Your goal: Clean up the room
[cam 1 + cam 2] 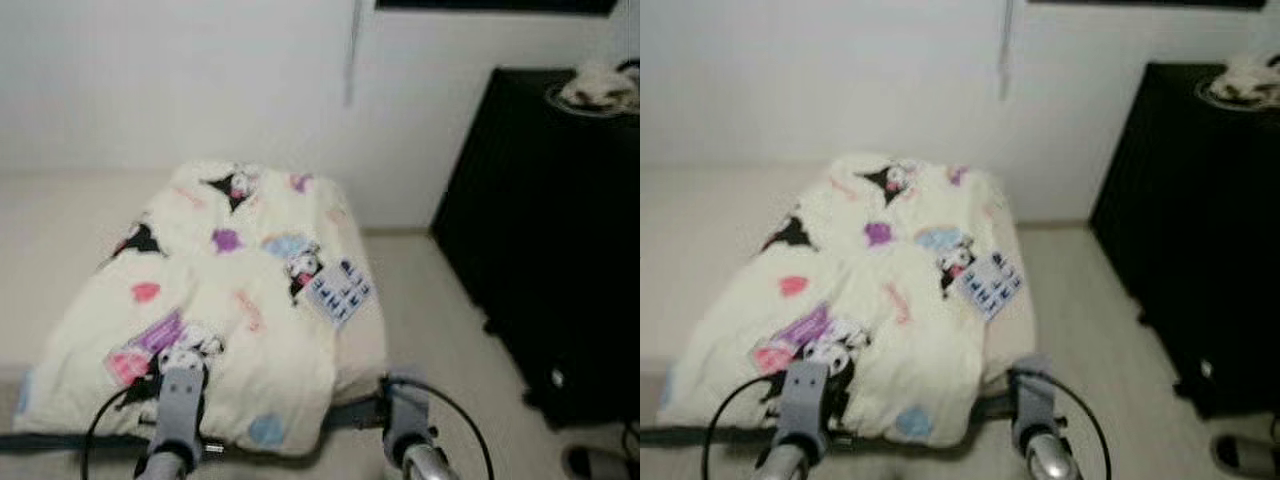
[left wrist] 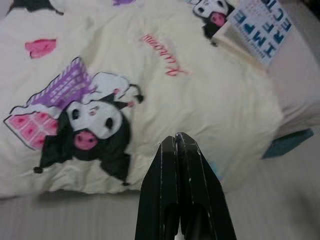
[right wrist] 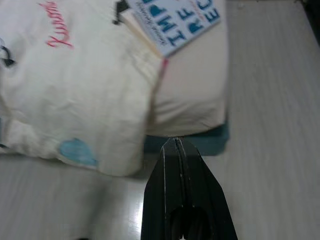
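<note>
Blanket [image 1: 230,300], cream with cartoon prints, covers a low mattress [image 1: 365,345] on the floor [image 1: 430,300]; its long axis runs from 6 o'clock, near the robot, toward 12 o'clock at the white wall [image 1: 200,80]. At 9 o'clock pale bedding spreads level with it. The left gripper [image 2: 176,142] hovers over the blanket's near hem, fingers pressed together, empty. A book [image 1: 338,290] with blue lettering lies tilted on the blanket's 3 o'clock edge, corner pointing outward. The right gripper [image 3: 176,145] hangs closed and empty over the mattress's near corner, where a teal base [image 3: 210,142] shows under the edge. A bare strip of floor runs along 3 o'clock between mattress and black cabinet [image 1: 550,230]. A slipper [image 1: 600,462] lies at 5 o'clock.
</note>
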Available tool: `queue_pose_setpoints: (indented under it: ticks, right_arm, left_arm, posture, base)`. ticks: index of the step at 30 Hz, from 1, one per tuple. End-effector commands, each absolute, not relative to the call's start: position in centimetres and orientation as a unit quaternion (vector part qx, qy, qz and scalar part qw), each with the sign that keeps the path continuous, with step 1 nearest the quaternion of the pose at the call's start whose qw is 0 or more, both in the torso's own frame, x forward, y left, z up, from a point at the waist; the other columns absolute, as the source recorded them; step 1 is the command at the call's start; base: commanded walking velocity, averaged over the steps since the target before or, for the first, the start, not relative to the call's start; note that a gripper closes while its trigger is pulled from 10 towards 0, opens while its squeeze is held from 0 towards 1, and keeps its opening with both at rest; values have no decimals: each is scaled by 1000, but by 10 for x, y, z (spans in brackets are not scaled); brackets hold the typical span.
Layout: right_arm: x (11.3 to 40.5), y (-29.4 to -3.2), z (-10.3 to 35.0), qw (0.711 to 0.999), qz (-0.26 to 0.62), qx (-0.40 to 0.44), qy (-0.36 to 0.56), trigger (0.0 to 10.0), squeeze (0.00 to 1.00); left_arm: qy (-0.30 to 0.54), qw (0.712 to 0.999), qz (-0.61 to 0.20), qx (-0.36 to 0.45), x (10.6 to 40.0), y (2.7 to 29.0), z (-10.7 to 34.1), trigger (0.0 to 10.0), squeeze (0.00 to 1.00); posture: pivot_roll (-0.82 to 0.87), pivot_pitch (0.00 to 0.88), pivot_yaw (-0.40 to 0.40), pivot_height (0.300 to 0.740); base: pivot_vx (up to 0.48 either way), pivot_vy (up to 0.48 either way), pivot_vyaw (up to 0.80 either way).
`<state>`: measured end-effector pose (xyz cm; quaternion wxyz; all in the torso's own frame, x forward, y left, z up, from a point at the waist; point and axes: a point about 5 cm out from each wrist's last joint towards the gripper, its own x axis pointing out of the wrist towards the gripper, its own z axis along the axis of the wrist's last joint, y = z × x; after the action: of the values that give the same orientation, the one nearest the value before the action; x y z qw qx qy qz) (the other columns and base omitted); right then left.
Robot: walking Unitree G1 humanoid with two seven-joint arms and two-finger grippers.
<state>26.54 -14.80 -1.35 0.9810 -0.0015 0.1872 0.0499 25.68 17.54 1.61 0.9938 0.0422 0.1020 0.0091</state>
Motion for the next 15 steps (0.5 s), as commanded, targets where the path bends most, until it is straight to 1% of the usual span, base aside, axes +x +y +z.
queue_pose_setpoints:
  ticks: [1,15]
  right_arm:
    - [260,-155,-19,979,37,3,201,10000,0]
    - [258,-154,-20,978,35,5,203,10000,0]
  left_arm:
    - [123,992,7,40,249,173,7,10000,0]
    - [123,991,6,41,248,174,7,10000,0]
  posture:
    - [-43,109,-35,740]
    - [-40,108,-34,740]
  base:
    - [0,-480,0]
    - [0,-480,0]
